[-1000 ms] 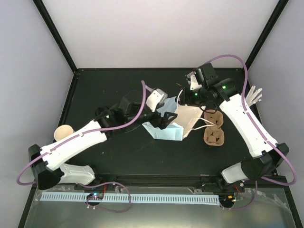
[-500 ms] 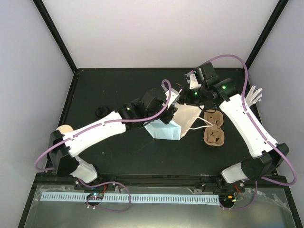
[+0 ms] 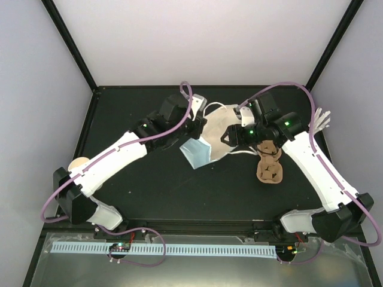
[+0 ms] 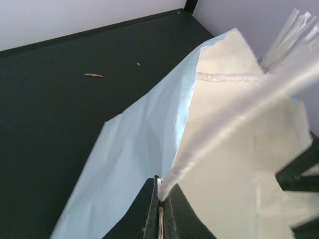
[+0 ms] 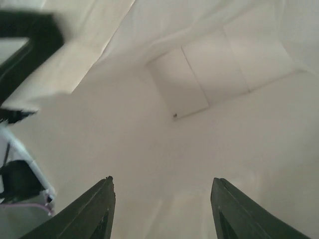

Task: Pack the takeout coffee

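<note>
The brown pulp cup carrier (image 3: 269,170) lies on the table to the right of the light-blue paper bag (image 3: 197,152), partly under my right arm. One cream paper cup (image 3: 77,164) peeks out behind my left arm at the far left. My left gripper (image 4: 160,195) is shut on the bag's white handle (image 4: 224,124) and holds the mouth up at the bag's far-left rim (image 3: 202,122). My right gripper (image 5: 162,185) is open and reaches into the bag's cream inside (image 5: 199,74) from the right, with nothing between its fingers.
A clear glass of white sticks (image 3: 321,119) stands at the right edge of the table, also in the left wrist view behind the bag (image 4: 291,35). Black frame posts rise at the back corners.
My left gripper closed on the bag's handle and moved slightly left, pulling the mouth open. My right gripper moved toward the front in the bag's opening.
</note>
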